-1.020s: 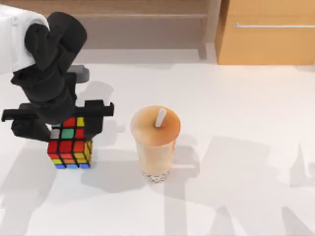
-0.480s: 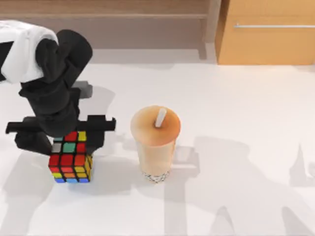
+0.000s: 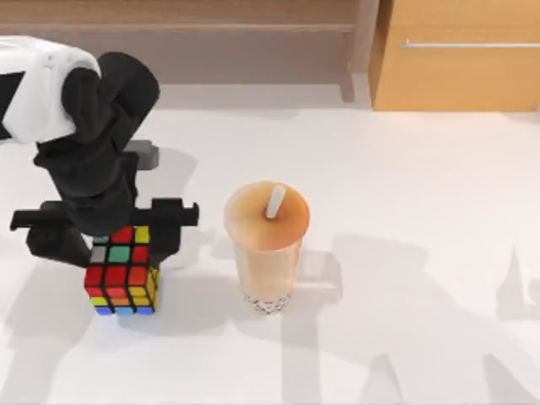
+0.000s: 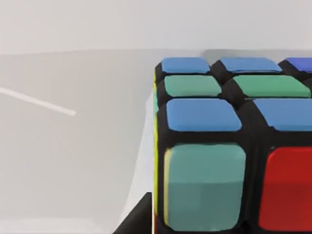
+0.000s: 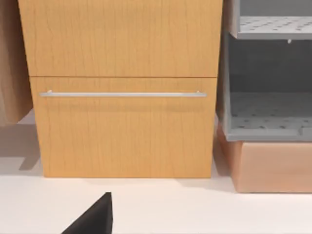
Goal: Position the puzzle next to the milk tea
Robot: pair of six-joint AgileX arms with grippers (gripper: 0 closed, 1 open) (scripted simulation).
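Observation:
The puzzle, a small twist cube with black edges and coloured stickers, stands at the table's left, a short gap to the left of the milk tea. The milk tea is a tall clear cup of light-brown tea with an orange-brown lid and a white straw. My left gripper reaches down over the puzzle, its fingers against the cube's left and right sides. In the left wrist view the puzzle is very close, with a dark fingertip at its edge. A tip of my right gripper shows in the right wrist view.
The white table stretches open to the right of the cup. Behind it stand a wooden cabinet with a metal handle and a low wooden shelf. The right wrist view faces that cabinet and a grey rack.
My left gripper has moved the puzzle slightly toward the front and right, and lower. Over the last half second it has hardly moved. The milk tea has stayed still.

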